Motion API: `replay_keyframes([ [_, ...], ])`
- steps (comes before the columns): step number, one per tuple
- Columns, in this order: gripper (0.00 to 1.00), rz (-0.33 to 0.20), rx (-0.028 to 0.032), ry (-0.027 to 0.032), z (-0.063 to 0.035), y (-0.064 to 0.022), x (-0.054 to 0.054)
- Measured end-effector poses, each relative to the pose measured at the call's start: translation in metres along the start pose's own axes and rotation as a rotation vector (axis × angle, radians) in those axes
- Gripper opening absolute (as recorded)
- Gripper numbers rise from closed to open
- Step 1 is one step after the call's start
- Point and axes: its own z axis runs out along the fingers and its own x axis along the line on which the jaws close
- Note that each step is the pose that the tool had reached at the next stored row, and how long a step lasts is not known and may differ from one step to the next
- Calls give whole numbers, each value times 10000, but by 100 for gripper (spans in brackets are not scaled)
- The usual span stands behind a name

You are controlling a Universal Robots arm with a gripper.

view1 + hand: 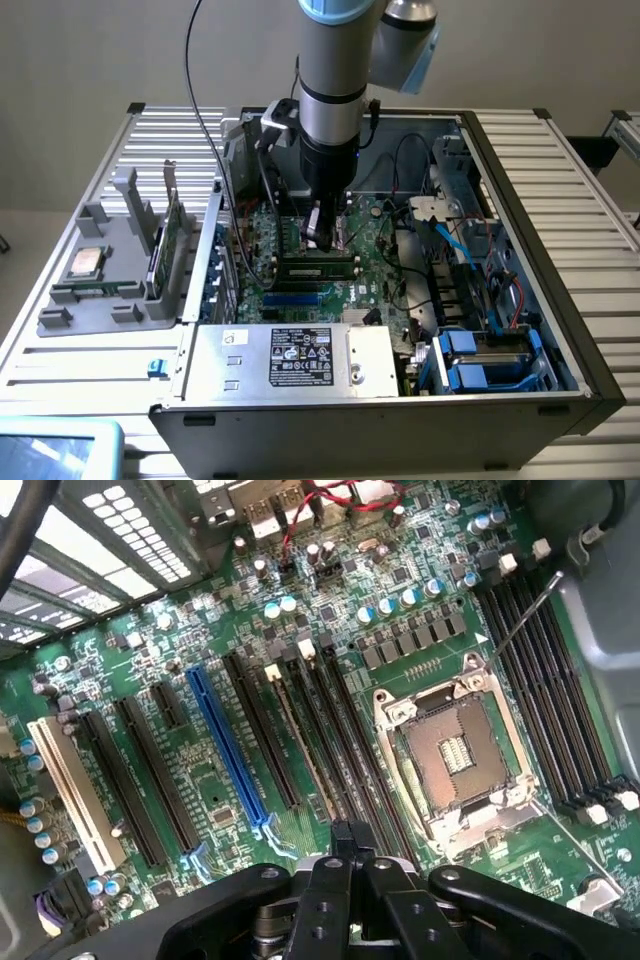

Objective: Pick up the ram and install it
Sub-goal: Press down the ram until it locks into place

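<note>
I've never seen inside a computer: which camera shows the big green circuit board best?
The wrist view: the green circuit board lies close below it, with its long slots and the empty square socket plain. In the exterior view, the arm hides much of it inside the case.

The arm hangs straight down, its pale blue and silver joints above a black wrist. A black cable loops up from beside the wrist. At the arm's lower end the gripper points downward with its two black fingers pressed together, tips meeting, side linkages folded in close.
</note>
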Motion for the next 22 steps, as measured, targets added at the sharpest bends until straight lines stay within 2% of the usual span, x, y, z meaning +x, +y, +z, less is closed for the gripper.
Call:
replay_keyframes([
  [22, 9, 3649, 251, -108, 0, 0, 0],
])
